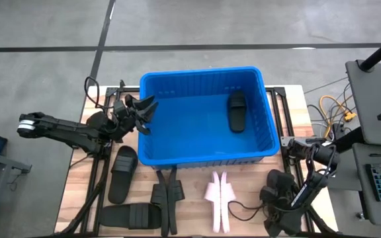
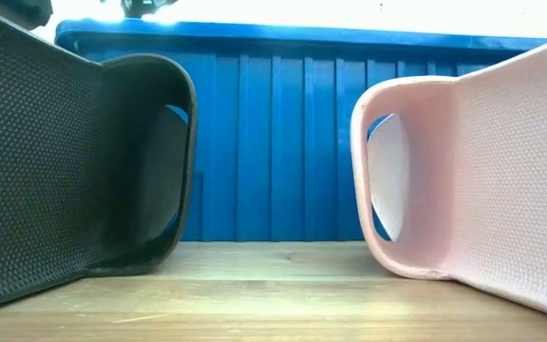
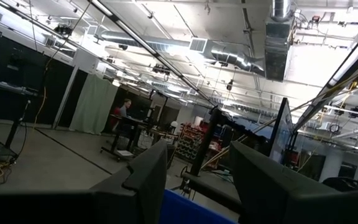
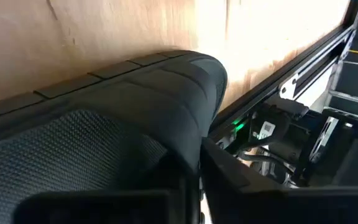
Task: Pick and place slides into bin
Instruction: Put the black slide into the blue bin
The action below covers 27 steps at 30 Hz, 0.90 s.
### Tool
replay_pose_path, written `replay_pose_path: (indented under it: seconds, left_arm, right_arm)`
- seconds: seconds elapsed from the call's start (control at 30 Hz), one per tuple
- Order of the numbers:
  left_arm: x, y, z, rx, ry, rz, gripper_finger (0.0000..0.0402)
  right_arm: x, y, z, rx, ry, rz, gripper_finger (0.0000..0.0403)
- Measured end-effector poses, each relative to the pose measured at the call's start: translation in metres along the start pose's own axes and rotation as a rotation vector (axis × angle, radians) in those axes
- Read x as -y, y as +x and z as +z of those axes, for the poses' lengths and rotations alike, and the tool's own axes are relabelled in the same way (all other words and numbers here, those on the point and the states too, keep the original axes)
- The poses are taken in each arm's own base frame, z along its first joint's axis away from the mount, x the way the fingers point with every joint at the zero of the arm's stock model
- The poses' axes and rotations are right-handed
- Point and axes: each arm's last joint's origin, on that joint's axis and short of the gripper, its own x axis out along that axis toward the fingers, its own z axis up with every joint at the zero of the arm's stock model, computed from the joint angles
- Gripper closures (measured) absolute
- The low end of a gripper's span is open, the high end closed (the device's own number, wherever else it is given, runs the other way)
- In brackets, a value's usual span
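Note:
The blue bin (image 1: 207, 155) stands mid-table with one black slide (image 1: 237, 111) lying on its floor. My left gripper (image 1: 143, 114) is open and empty at the bin's left rim; its wrist view shows its two fingers apart over a bit of the bin (image 3: 185, 213). My right gripper (image 1: 275, 193) is low at the table's near right, shut on another black slide (image 4: 104, 124). Pink slides (image 1: 218, 199) stand on edge in front of the bin. More black slides (image 1: 123, 173) lie at the near left. My right gripper has the black slide's broad strap (image 4: 179, 155) between its two fingers, which show almost closed at the bottom of the wrist view. The fingers come in low over the wood. The fingers and the slide hide the place of contact. The slide seems to rest on the table.
Black slides (image 1: 167, 193) stand on edge beside the pink ones; in the low view one black slide (image 2: 84, 171) and one pink slide (image 2: 473, 171) flank the bin's wall (image 2: 273, 142). Another black slide (image 1: 131, 215) lies near the front edge. Cables (image 1: 336, 112) and equipment sit off the table's right.

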Motion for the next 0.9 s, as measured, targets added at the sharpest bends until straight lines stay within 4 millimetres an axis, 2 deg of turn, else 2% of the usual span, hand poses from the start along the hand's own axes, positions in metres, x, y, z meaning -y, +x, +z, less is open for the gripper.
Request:
replay_pose_path:
  seconds: [0.13,0.27,0.4,0.57,0.67,0.77,0.9]
  left_arm:
    - [0.000,0.000,0.000,0.000,0.000,0.000,0.0242]
    - [0.000,0.000,0.000,0.001,0.000,0.001,0.0242]
    - [0.000,0.000,0.000,0.001,-0.001,0.001,0.0242]
    - [0.000,0.000,0.000,0.001,-0.001,0.001,0.0242]
    - [0.000,0.000,0.000,0.000,-0.001,0.001,0.0242]
    - [0.000,0.000,0.000,0.000,-0.002,0.000,0.0242]
    - [0.000,0.000,0.000,0.002,-0.004,0.000,0.0242]
  right_arm:
    - [0.010,-0.008,-0.003,0.005,0.006,0.051,0.0390]
    - [0.031,-0.024,-0.008,0.025,0.012,0.140,0.0392]
    - [0.061,-0.046,-0.015,0.064,0.019,0.292,0.0393]
    - [0.111,-0.074,-0.026,0.136,0.088,0.533,0.0393]
    - [0.144,-0.089,-0.032,0.248,0.232,0.698,0.0393]
    - [0.172,-0.100,-0.033,0.437,0.396,0.846,0.0394]
    - [0.205,-0.109,-0.032,0.748,0.578,0.898,0.0394]
